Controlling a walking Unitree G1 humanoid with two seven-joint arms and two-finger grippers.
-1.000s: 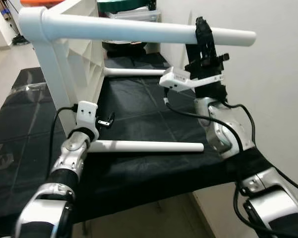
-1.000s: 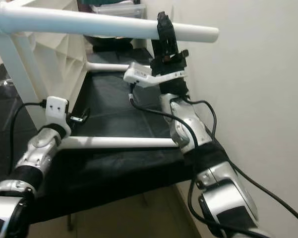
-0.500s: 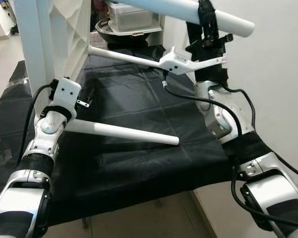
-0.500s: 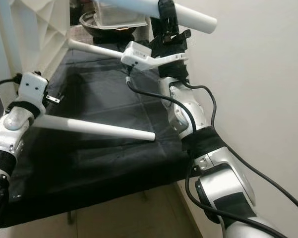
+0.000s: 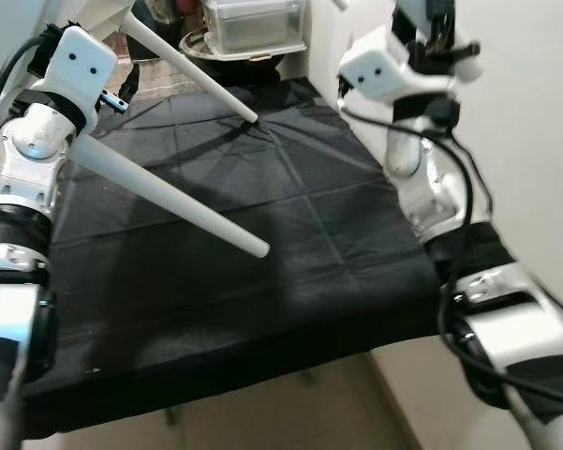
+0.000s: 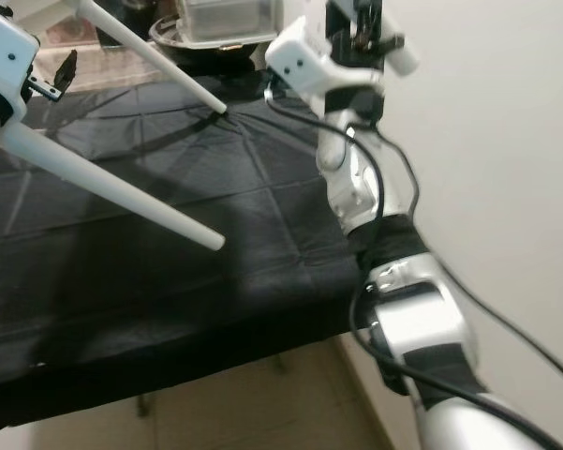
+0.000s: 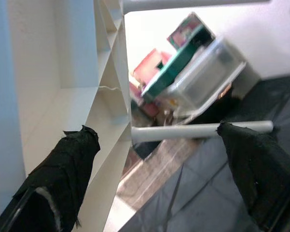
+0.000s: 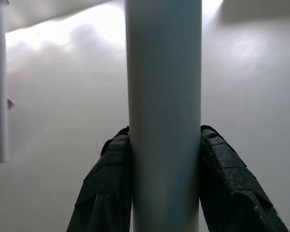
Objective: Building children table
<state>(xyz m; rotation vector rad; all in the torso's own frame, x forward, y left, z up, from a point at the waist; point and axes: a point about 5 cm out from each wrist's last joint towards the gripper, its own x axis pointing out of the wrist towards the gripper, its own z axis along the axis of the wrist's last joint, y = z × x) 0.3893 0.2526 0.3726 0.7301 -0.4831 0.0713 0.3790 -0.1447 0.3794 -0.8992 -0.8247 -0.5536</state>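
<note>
The right gripper (image 8: 164,183) clamps a white table leg (image 8: 164,111) between both black fingers (image 8: 108,193), high at the upper right of the head view. At upper left, the left gripper (image 7: 159,169) stands open beside the ribbed white tabletop (image 7: 53,72). Two more white legs (image 5: 169,192) slant above the black cloth (image 5: 290,253).
</note>
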